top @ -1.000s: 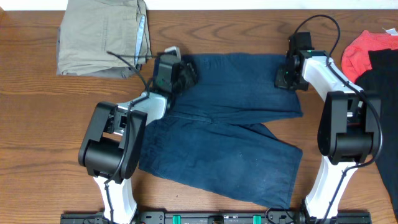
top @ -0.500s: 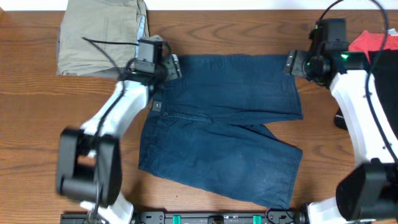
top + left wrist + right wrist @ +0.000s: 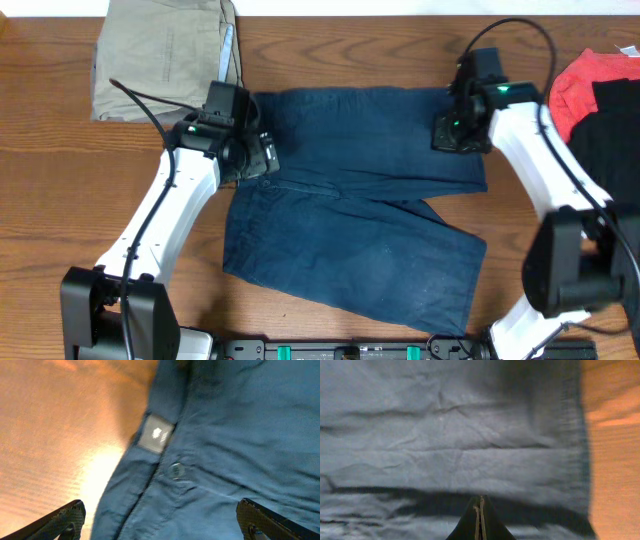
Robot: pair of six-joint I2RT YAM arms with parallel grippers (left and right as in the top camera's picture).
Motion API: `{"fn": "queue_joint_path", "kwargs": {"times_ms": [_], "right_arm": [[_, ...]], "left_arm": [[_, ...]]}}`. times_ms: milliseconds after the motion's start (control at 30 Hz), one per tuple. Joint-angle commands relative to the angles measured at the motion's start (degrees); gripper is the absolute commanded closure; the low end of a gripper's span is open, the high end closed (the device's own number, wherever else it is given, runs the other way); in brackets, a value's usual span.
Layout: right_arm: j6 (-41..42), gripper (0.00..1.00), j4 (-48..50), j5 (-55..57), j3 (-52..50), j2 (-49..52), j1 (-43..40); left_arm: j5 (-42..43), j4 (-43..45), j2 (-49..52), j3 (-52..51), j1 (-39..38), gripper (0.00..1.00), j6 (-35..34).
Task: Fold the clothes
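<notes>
Both arms are back over the blue shorts (image 3: 360, 190); left pincer (image 3: 160, 516) is apart, right pincer (image 3: 480, 506) together, so it may only push wrinkles, not grip

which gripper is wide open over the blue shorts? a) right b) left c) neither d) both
b: the left gripper has its jaws far apart over the shorts, while the right gripper is closed tight.
</notes>
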Motion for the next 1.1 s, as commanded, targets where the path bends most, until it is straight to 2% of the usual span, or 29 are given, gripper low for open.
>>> {"fn": "queue_joint_path", "kwargs": {"times_ms": [0,133,500,1067], "right_arm": [[0.9,0.99,2.3,-2.3,-0.4,4.3,1.6],[0.8,0.99,4.7,-4.2,-0.4,8.7,2.8],[2.1,0.99,8.3,-4.2,-0.4,15.8,3.6],[6.0,0.99,23.6,0.7,0.4,27.6,1.7]], "left_arm": [[-6.2,-0.3,1.0,-4.2,0.2,0.02,-2.4],[-11.2,-0.2,1.0,-8.0,0.4,0.02,-7.9],[-11.2,6.1,1.1,-13.3,0.5,0.02,-7.9],[-11.2,8.2,1.4,-13.8,0.5,0.02,-7.8]]}}
